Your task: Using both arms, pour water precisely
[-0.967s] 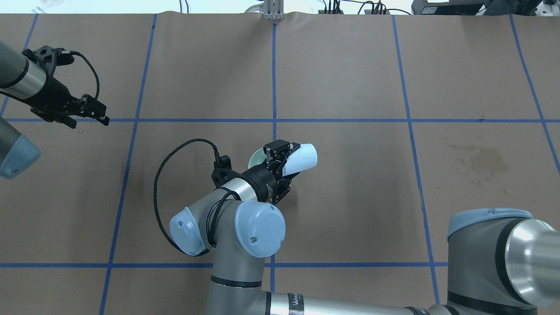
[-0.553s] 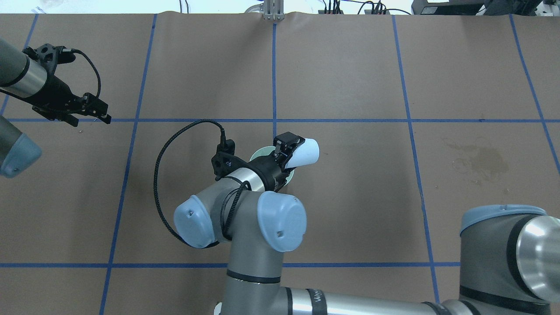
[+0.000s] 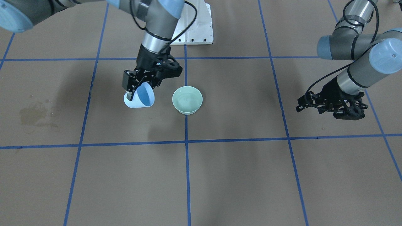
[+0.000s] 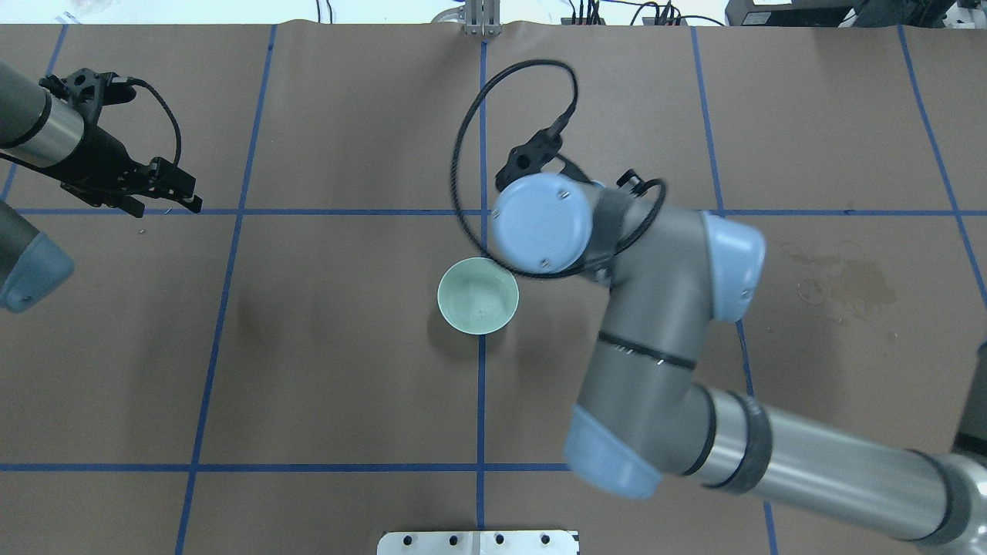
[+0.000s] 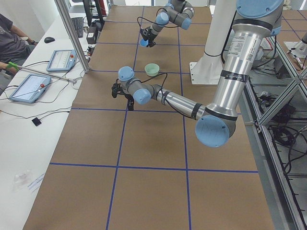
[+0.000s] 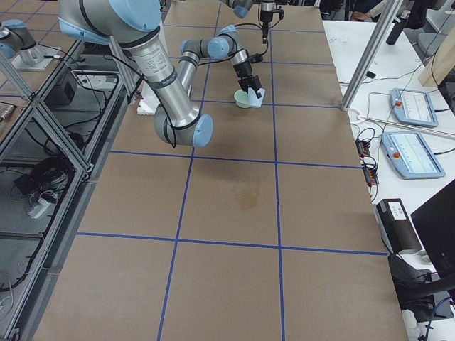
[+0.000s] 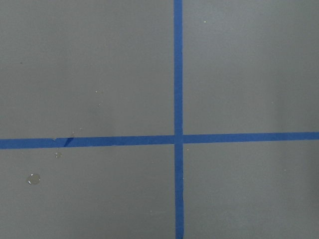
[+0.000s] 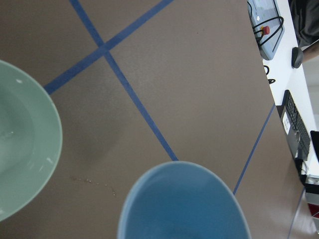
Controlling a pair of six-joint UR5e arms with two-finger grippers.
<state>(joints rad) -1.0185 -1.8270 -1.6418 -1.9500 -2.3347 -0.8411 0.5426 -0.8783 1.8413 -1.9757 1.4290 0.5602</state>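
My right gripper (image 3: pixel 135 90) is closed around the sides of a light blue cup (image 3: pixel 140 98). It holds the cup well above the table, mouth tilted up, just beside a pale green bowl (image 3: pixel 187 99) and apart from it. The cup (image 8: pixel 182 204) looks empty in the right wrist view. The water (image 8: pixel 11 133) shows as faint glints in the bowl (image 8: pixel 30 149). In the overhead view the right arm's wrist (image 4: pixel 542 222) hides the cup and the gripper; the bowl (image 4: pixel 478 295) is in full sight. My left gripper (image 4: pixel 171 206) is open and empty, far off at the table's side (image 3: pixel 298 105).
A dried stain (image 4: pixel 848 281) marks the brown paper on my right. The white pedestal (image 3: pixel 194 28) stands behind the bowl. A few small drops (image 8: pixel 94 180) lie by the cup, and one drop (image 7: pixel 34 179) lies under the left wrist. Operators' tablets (image 5: pixel 29 86) sit past the far edge.
My right arm has swung round to the bowl's right and far side. The cup, which was tipped over the bowl, is now held mouth-up beside it. The left arm has barely moved.
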